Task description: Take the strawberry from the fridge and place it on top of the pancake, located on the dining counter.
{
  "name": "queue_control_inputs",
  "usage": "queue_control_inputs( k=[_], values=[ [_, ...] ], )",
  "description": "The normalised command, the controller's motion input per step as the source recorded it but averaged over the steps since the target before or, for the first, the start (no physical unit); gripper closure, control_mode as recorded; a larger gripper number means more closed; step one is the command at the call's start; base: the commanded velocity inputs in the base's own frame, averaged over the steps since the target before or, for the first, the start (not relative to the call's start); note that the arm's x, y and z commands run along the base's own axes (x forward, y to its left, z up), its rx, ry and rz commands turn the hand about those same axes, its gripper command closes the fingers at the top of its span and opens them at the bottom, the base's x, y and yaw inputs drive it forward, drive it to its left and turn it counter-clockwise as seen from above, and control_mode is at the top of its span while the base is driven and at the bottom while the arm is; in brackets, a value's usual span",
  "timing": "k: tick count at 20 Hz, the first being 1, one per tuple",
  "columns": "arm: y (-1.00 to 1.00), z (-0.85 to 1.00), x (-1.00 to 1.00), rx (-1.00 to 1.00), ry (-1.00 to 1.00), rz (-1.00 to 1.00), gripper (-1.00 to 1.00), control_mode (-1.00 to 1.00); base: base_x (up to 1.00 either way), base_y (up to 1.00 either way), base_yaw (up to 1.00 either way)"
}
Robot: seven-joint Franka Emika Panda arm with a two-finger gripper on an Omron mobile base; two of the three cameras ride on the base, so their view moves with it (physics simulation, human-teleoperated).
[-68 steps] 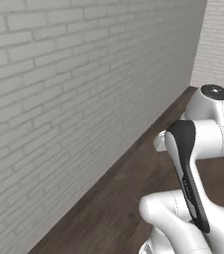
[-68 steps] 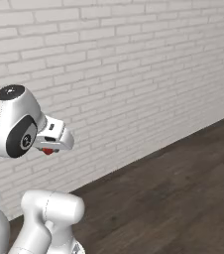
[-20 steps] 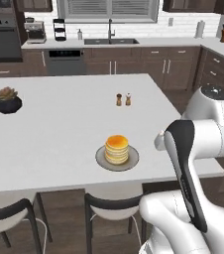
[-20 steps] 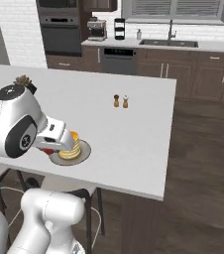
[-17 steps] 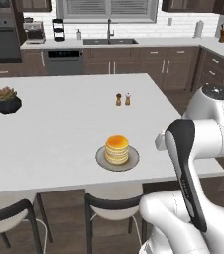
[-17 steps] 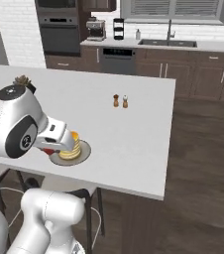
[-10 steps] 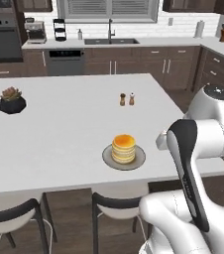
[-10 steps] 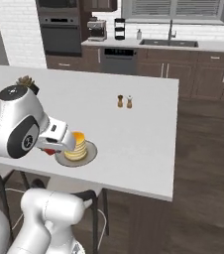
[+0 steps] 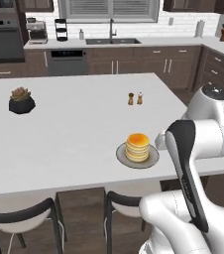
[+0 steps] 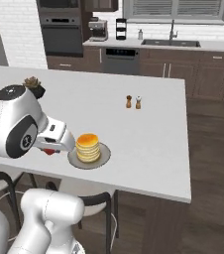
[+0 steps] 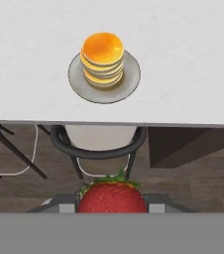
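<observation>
One strawberry [image 11: 112,197] between the jaws. One pancake stack [image 9: 137,147] on one grey plate [image 9: 122,155], ahead of the jaws. Two small shakers [image 9: 135,98] farther out. One potted plant [image 9: 21,100]. One white dining counter [image 9: 69,134]. Two dark stools [image 9: 20,222] at its near edge.

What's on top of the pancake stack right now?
Nothing: the top pancake is bare on its plate on the dining counter. The strawberry sits between the gripper fingers, off the counter's near edge. The berry's underside is hidden.
</observation>
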Motion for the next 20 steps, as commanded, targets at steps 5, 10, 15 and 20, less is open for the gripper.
queue_control_inputs(
  k=[5, 10, 15, 20],
  values=[
    [0.0, 0.0, 0.0, 0.0, 0.0, 0.0, 1.0, 1.0, 0.43, 0.25, -0.12],
    [0.0, 0.0, 0.0, 0.0, 0.0, 0.0, 1.0, 1.0, 0.37, 0.52, -0.08],
    [0.0, 0.0, 0.0, 0.0, 0.0, 0.0, 1.0, 1.0, 0.43, 0.55, -0.09],
    [0.0, 0.0, 0.0, 0.0, 0.0, 0.0, 1.0, 1.0, 0.6, 0.12, -0.12]
  ],
)
